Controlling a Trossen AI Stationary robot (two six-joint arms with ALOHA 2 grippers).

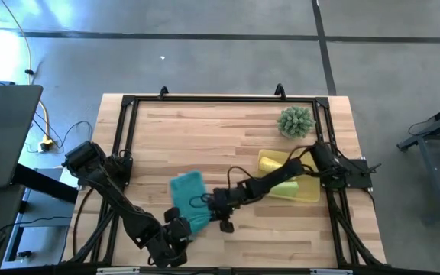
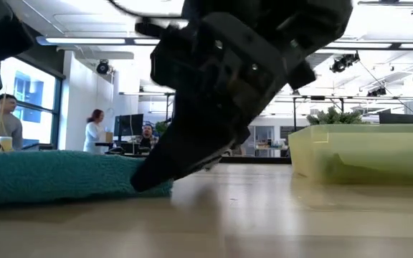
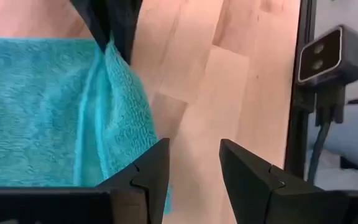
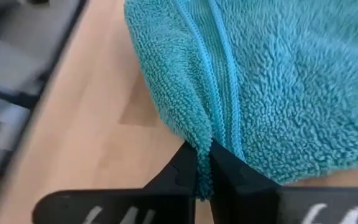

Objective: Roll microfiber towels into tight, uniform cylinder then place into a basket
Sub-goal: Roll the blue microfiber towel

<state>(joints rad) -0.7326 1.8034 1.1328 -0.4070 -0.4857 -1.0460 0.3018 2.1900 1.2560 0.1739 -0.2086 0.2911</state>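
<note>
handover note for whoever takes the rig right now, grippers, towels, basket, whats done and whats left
Right gripper: shut on the teal towel, pinching its hemmed edge near the front of the table.
Left gripper: open, empty, beside the same towel's edge.
Teal towel lies on the table, not rolled.
Basket sits at the table's right, under the right arm; the yellow towel and the green towel lie in it. Whether these are rolled cannot be told.
Left: roll the teal towel tight, place it in the basket.
</note>
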